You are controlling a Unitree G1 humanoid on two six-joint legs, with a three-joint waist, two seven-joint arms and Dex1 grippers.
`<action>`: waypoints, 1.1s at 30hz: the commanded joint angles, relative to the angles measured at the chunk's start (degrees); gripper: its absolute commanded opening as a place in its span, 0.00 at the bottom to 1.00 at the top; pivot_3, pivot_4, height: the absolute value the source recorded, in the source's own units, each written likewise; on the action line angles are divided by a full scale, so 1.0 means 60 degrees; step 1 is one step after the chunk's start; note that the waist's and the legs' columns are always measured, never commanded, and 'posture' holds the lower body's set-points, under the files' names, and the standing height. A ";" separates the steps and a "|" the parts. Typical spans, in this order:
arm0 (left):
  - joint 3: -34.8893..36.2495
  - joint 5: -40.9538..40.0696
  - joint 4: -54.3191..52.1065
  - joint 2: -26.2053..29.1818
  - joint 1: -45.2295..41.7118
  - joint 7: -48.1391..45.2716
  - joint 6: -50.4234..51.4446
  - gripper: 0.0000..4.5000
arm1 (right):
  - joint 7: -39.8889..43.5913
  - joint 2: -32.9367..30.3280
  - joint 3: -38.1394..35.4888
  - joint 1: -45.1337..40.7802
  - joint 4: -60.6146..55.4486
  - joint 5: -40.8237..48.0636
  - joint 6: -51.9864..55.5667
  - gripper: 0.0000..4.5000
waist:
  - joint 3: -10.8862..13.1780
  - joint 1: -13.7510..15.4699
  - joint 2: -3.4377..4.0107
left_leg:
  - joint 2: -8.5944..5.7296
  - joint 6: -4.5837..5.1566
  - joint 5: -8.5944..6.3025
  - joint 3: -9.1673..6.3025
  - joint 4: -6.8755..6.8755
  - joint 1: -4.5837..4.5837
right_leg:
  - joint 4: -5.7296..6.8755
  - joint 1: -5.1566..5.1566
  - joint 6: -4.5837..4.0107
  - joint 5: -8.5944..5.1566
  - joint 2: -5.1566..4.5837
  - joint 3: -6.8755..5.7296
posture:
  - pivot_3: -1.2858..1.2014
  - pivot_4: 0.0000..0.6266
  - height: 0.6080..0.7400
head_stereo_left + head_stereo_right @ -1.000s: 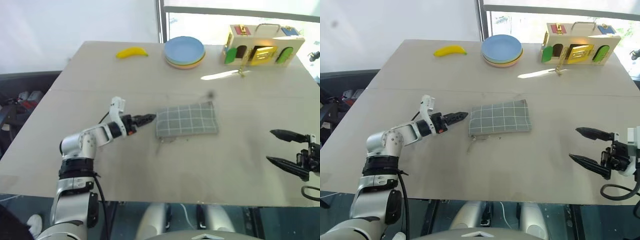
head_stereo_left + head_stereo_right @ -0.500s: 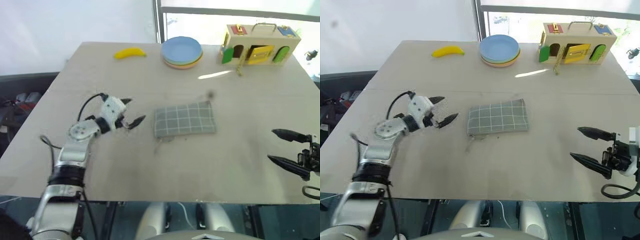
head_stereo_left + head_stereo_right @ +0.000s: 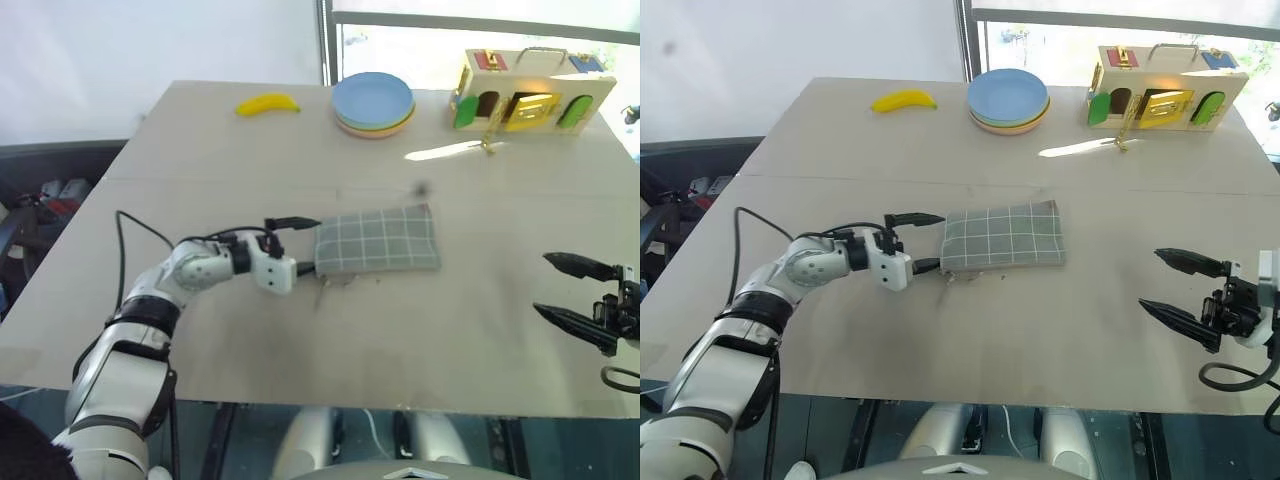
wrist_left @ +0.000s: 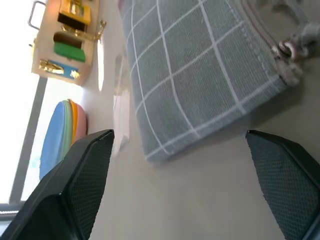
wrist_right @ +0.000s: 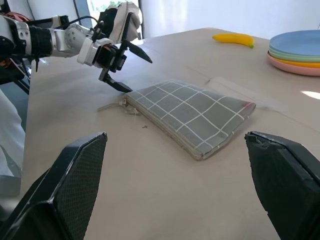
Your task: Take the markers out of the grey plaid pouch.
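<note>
Grey plaid pouch (image 3: 377,240) lies flat near the middle of the worktop (image 3: 200,130), long axis running left to right across the robot's front, far edge tilted slightly up toward the right. Its zipper edge faces the robot; zipper pull (image 4: 289,49) sits at the pouch's left near corner, a short tab trailing onto the worktop. Pouch looks closed.

Left claw (image 3: 300,243) at the pouch's left short end, fingers spread, one above the far corner, one by the near corner, pinching nothing. Contact with fabric: cannot tell.

Right claw (image 3: 1175,285) well apart at the right, fingers spread, empty.

Far side: banana (image 3: 266,103), stacked plates (image 3: 373,102), wooden latch box (image 3: 530,92).
</note>
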 commanded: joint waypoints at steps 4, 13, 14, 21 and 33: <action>-0.1305 0.2532 0.0491 -0.0265 -0.0068 0.1889 -0.0791 0.72 | -0.0067 -0.0016 -0.0418 0.0075 -0.0358 0.0344 0.0030 1.00 | -0.0043 0.0054 0.0022 | -0.0008 0.0003 -0.0001 0.0000 0.0001 0.0016 | 0.0000 0.0020 0.0003 0.0001 0.0001 -0.0002 | 0.52 0.24 1.00; -0.1718 0.3100 0.1158 -0.0436 -0.0613 0.3883 -0.0423 0.00 | -0.0170 -0.0030 -0.0438 0.0117 -0.0386 0.0438 0.0014 1.00 | -0.0170 0.0148 0.0107 | -0.0023 0.0019 -0.0007 -0.0002 0.0009 0.0106 | 0.0000 0.0109 0.0013 0.0001 -0.0007 -0.0005 | 0.52 0.24 1.00; -0.1622 0.2785 0.1236 -0.0480 -0.0638 0.3756 -0.0462 0.00 | -0.0172 -0.0041 -0.0424 0.0090 -0.0376 0.0447 0.0023 1.00 | -0.0168 0.0141 0.0104 | -0.0022 0.0019 -0.0007 -0.0003 0.0008 0.0125 | 0.0000 0.0128 0.0014 0.0000 -0.0006 -0.0006 | 0.52 0.24 1.00; -0.0018 -0.5816 -0.1905 -0.1231 0.0974 -0.3101 0.4685 0.00 | -0.0302 -0.0076 -0.0260 -0.0060 -0.0420 0.0411 0.0085 1.00 | -0.0151 0.0032 0.0079 | -0.0008 0.0019 -0.0006 -0.0007 0.0022 0.0141 | 0.0005 0.0148 0.0013 -0.0001 -0.0008 -0.0016 | 0.52 0.24 1.00; 0.1113 -1.0100 -0.8419 -0.1571 0.1977 -0.3824 1.3330 0.00 | -0.4260 0.0512 0.3907 -0.3324 -0.3144 -0.1979 0.2035 1.00 | -0.0114 -0.0280 0.0025 | 0.0002 -0.0001 0.0006 -0.0025 0.0089 0.0006 | 0.0102 0.0008 0.0010 -0.0003 0.0025 -0.0008 | 0.52 0.24 1.00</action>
